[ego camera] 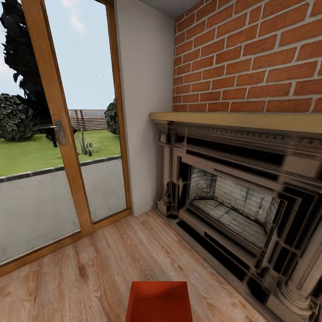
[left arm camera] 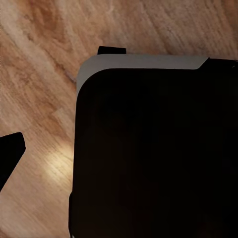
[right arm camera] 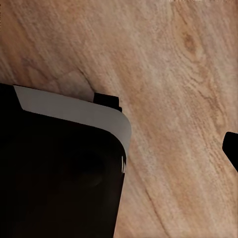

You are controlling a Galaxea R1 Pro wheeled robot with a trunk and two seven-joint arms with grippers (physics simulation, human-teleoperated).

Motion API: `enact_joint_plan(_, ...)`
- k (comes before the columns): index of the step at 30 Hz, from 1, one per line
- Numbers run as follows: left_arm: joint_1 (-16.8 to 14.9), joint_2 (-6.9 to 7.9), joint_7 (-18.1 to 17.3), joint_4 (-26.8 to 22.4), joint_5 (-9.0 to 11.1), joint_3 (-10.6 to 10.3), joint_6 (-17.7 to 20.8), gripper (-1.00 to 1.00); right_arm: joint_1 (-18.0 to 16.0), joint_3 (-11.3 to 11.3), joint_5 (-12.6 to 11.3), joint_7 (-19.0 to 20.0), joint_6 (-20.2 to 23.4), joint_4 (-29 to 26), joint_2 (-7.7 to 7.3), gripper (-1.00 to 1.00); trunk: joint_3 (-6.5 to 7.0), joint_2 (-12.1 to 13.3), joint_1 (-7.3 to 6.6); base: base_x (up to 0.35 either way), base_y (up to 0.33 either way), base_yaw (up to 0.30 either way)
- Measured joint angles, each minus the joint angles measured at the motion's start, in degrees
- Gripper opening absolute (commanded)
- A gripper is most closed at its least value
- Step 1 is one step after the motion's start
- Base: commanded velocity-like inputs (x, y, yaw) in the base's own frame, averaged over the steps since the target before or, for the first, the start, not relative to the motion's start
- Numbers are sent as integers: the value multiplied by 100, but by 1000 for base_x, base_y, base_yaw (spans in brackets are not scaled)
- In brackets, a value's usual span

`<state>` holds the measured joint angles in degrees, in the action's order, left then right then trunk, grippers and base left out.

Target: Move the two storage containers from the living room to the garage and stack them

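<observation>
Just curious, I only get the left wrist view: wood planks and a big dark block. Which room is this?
Observer: A living room. The head view shows a dark fireplace under a brick wall.
Operator: Any way out?
Observer: A wood-framed glass door stands left of the fireplace, with a lawn behind it.
Operator: Any boxes to carry?
Observer: One orange-red storage container shows at the head view's lower edge.

Storage container point(ego camera: 159, 300) low and centre in the head view, on the plank floor point(ego camera: 80, 273). Glass door point(ego camera: 58, 129) ahead to the left, fireplace point(ego camera: 237, 201) to the right, wall corner point(ego camera: 143, 112) between them. Mantel shelf point(ego camera: 241, 120) above the firebox, brick wall point(ego camera: 250, 58) over that. Lawn point(ego camera: 40, 152) and fence point(ego camera: 87, 119) beyond the door.
</observation>
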<state>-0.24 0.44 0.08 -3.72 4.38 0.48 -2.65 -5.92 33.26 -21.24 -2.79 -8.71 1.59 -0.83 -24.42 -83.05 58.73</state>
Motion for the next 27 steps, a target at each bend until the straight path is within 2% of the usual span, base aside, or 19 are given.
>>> enact_joint_plan(9, 0, 0, 0, 0, 0, 4, 0, 100, 0, 0, -52, -6, 22, 0, -3, 100, -17, 0, 0, 0, 0, 0)
enact_joint_plan(27, 0, 2, 4, 0, -8, -17, 0, 100, 0, 10, -54, -9, 23, 0, -9, 100, -171, 0, 0, 0, 0, 0)
